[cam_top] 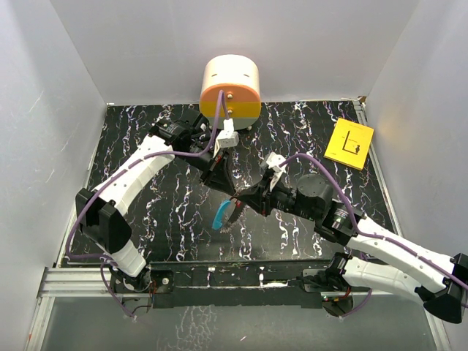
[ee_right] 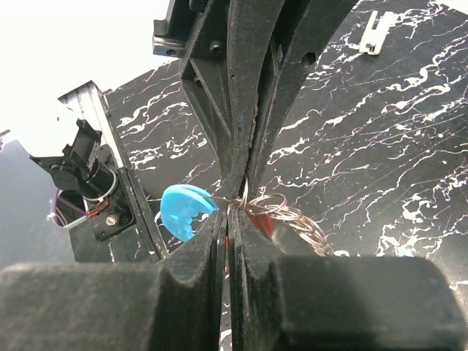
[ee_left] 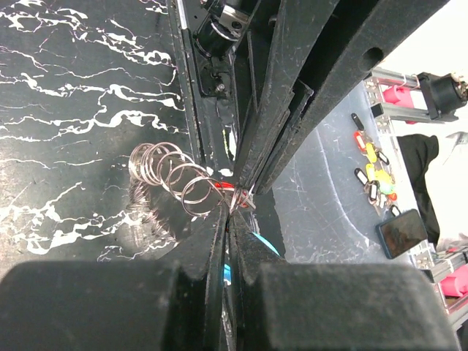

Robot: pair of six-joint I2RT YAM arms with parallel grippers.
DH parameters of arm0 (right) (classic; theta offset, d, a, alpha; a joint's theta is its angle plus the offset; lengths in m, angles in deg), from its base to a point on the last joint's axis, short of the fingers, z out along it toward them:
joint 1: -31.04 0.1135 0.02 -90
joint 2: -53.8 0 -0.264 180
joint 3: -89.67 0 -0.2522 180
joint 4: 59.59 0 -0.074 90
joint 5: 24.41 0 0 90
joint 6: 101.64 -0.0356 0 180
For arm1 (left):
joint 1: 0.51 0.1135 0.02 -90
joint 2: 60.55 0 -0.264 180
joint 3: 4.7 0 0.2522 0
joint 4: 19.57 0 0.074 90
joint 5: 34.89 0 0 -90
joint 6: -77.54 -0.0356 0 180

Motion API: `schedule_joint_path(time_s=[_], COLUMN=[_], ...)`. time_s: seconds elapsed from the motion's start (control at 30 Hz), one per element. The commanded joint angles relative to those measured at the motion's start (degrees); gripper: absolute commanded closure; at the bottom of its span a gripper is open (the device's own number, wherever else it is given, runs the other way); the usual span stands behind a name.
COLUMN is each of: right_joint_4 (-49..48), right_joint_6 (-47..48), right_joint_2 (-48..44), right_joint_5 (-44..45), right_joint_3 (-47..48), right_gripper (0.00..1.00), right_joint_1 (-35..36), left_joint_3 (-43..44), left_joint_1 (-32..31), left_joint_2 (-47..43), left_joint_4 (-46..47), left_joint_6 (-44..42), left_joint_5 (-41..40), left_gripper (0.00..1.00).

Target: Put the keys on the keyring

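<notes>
Both grippers meet tip to tip above the middle of the black marbled table (cam_top: pixel 146 139). The keyring shows as a string of thin metal wire rings (ee_left: pixel 167 172) (ee_right: pixel 296 219) with a bright-blue plastic tag (ee_right: pixel 183 208) (cam_top: pixel 219 216) hanging from it. My left gripper (ee_left: pixel 232 210) (cam_top: pixel 231 193) is shut, with a wire ring pinched at its tips. From the opposite side my right gripper (ee_right: pixel 232 210) (cam_top: pixel 244 199) is shut on the same cluster of rings. A small red key (ee_left: pixel 224 186) (ee_right: pixel 260 221) sits right at the pinch point. Whether either jaw clamps it is hidden.
An orange and cream cylinder (cam_top: pixel 230 88) stands at the back centre. A yellow card (cam_top: pixel 349 143) lies at the back right. White walls close in the table on three sides. Beyond the table edge, several tagged keys (ee_left: pixel 374 175) and a phone (ee_left: pixel 401 232) lie on a grey surface.
</notes>
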Motion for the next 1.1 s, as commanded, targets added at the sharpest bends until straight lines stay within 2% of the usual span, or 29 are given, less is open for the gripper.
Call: schedule_joint_path(time_s=[0.0,0.7,1.07], right_joint_4=[-4.1,-6.6,-4.4], right_joint_6=[-0.2,2.1,3.6], right_joint_2=[-1.0,-4.0,-3.0], right_joint_5=[1.1,7.5,6.3], right_joint_3=[-0.6,-0.8,1.2], right_gripper=[0.92,0.92,0.92], right_joint_1=[0.1,0.1,0.1], left_joint_3=[-0.8,-3.1,-3.1], left_joint_1=[0.2,0.2,0.2], left_joint_2=[-3.5,-4.3,-3.9], left_joint_4=[3.2,2.9,1.3], left_joint_6=[4.9,6.1,4.7], left_joint_5=[4.7,5.9,5.2], left_gripper=[1.0,1.0,1.0])
